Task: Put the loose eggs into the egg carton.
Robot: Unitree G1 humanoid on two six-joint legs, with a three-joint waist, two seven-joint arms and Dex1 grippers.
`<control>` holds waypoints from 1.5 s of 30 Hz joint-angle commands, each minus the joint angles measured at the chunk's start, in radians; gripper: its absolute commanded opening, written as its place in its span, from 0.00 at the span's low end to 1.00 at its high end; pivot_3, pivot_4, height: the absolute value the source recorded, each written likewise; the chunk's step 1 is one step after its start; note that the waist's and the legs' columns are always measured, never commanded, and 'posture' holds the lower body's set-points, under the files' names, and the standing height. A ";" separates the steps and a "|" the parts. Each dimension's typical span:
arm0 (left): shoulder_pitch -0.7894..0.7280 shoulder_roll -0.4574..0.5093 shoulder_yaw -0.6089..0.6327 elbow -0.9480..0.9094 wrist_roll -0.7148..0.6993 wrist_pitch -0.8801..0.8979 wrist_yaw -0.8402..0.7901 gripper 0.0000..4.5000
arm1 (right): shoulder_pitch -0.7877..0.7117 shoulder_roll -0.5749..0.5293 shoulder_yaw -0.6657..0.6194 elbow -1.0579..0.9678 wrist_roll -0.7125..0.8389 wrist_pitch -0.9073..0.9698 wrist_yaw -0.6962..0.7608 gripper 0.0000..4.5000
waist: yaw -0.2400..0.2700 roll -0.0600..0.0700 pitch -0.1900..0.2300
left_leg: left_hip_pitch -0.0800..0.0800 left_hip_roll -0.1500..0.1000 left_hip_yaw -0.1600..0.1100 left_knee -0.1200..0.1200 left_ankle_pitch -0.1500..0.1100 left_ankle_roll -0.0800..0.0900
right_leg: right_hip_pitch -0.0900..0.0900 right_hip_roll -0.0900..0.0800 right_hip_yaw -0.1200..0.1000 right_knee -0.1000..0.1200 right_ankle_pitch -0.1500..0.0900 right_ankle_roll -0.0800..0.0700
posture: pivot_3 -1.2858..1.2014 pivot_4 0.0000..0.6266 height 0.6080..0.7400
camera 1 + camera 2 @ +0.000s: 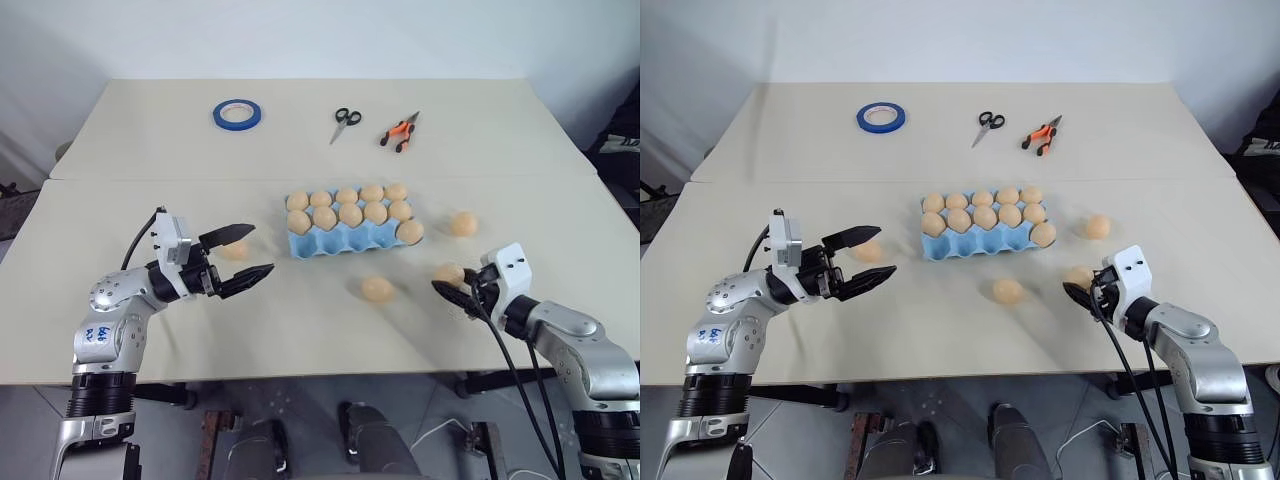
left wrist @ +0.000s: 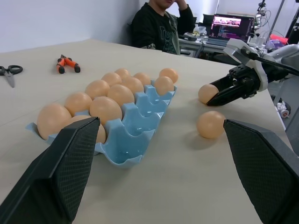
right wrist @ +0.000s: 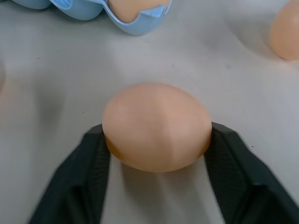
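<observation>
Pale tan eggs filled much of your light blue egg carton [image 1: 345, 243] at the table's [image 1: 300, 130] middle, leaving the near row of cups bare except at its right end. Your right gripper [image 3: 156, 140] had its two black fingers pressed against either side of one loose egg [image 3: 156, 126] resting on the table right of the carton. Your left gripper [image 1: 243, 255] hung with jaws spread wide and empty, near another egg [image 1: 236, 249]. Two more lay loose: one [image 1: 378, 289] in front of the carton, one [image 1: 463, 223] to its right.
</observation>
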 commanded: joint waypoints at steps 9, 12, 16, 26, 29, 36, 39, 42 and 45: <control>-0.018 -0.005 0.007 -0.003 -0.016 -0.019 0.003 1.00 | -0.269 0.033 -0.031 -0.092 0.051 0.116 -0.138 0.48 | -0.005 0.000 0.000 | 0.000 0.000 0.000 0.000 0.001 -0.001 | -0.001 0.000 0.001 0.001 0.000 -0.001 | 0.52 0.24 1.00; -0.023 -0.009 0.004 -0.001 -0.016 -0.021 0.005 1.00 | -0.350 0.066 0.039 -0.054 0.008 0.123 -0.166 0.48 | -0.003 0.000 0.000 | 0.000 0.001 -0.001 -0.001 0.001 -0.001 | -0.001 0.000 -0.001 0.001 0.000 -0.001 | 0.52 0.24 1.00; -0.024 -0.009 0.008 -0.003 -0.016 -0.022 0.007 1.00 | -0.428 0.132 0.116 -0.016 -0.004 0.144 -0.171 0.48 | -0.003 0.000 0.000 | -0.001 0.001 -0.001 -0.002 0.001 -0.001 | -0.002 0.000 -0.001 0.000 0.000 -0.001 | 0.52 0.24 1.00; 0.002 -0.013 0.019 -0.028 -0.018 -0.032 0.026 1.00 | -0.456 0.187 0.230 0.156 -0.083 0.031 -0.112 0.48 | -0.002 0.000 0.000 | -0.002 0.001 0.003 -0.001 0.002 0.001 | -0.002 -0.001 -0.005 -0.001 0.000 -0.001 | 0.52 0.24 1.00; 0.015 -0.011 0.025 -0.039 -0.022 -0.034 0.032 1.00 | -0.464 0.185 0.232 0.181 -0.100 0.019 -0.109 0.68 | -0.004 0.000 0.000 | -0.001 0.001 0.003 -0.001 0.002 0.001 | -0.002 -0.001 -0.004 0.000 0.000 -0.001 | 0.52 0.24 1.00; 0.034 -0.012 0.030 -0.054 -0.026 -0.035 0.040 1.00 | -0.457 0.166 0.216 0.082 -0.069 0.053 -0.059 1.00 | -0.004 0.000 0.000 | -0.001 0.002 0.002 -0.001 0.000 -0.003 | -0.002 -0.001 -0.005 0.001 0.000 -0.001 | 0.52 0.24 1.00; 0.027 -0.010 0.028 -0.045 -0.024 -0.035 0.039 1.00 | -0.466 0.148 0.187 0.012 -0.033 0.093 -0.043 1.00 | -0.002 0.000 0.000 | -0.001 0.002 0.002 -0.001 0.000 -0.003 | -0.003 -0.001 -0.006 0.000 0.000 -0.001 | 0.52 0.24 1.00; 0.013 -0.010 0.023 -0.031 -0.022 -0.037 0.035 1.00 | -0.468 0.136 0.168 -0.003 -0.027 0.106 -0.049 1.00 | -0.002 0.000 0.000 | -0.001 0.002 0.002 -0.001 -0.001 -0.003 | -0.003 -0.002 -0.006 0.000 0.000 -0.001 | 0.52 0.24 1.00; -0.006 -0.013 0.017 -0.013 -0.017 -0.038 0.032 1.00 | -0.460 0.123 0.156 0.004 -0.037 0.100 -0.057 1.00 | -0.002 0.000 0.000 | -0.001 0.002 0.002 -0.001 -0.001 -0.003 | -0.003 -0.002 -0.006 0.000 0.000 -0.001 | 0.52 0.24 1.00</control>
